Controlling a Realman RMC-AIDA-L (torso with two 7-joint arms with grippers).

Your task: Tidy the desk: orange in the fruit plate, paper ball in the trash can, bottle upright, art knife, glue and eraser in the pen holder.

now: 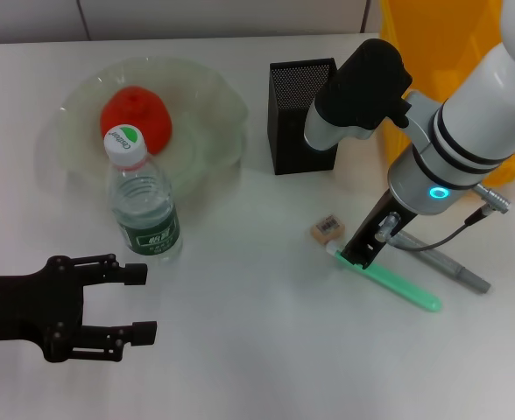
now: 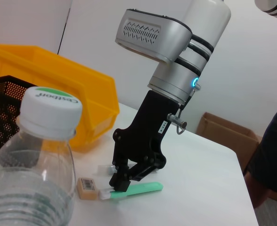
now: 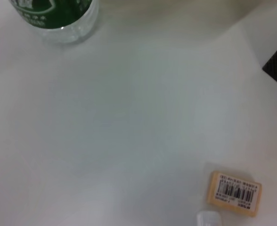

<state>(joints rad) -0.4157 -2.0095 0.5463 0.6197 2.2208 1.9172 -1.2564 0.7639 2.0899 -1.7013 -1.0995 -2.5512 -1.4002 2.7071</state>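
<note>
The orange [image 1: 135, 115] lies in the pale green fruit plate [image 1: 215, 98]. The bottle [image 1: 144, 206] stands upright in front of the plate and fills the near side of the left wrist view [image 2: 37, 174]. The eraser [image 1: 327, 229] lies beside the white end of the green art knife [image 1: 402, 287]. My right gripper [image 1: 356, 254] is low over that end, its fingers [image 2: 120, 181] slightly apart around it. The grey glue pen [image 1: 446, 265] lies behind it. The black pen holder [image 1: 301, 118] stands at the back. My left gripper [image 1: 139, 302] is open and empty. The paper ball is out of view.
The yellow trash can [image 1: 441, 61] stands at the back right, behind my right arm, and also shows in the left wrist view [image 2: 58, 89]. The right wrist view shows the eraser [image 3: 234, 193] and the base of the bottle [image 3: 58, 16]. A cardboard box [image 2: 228, 136] stands beyond the table.
</note>
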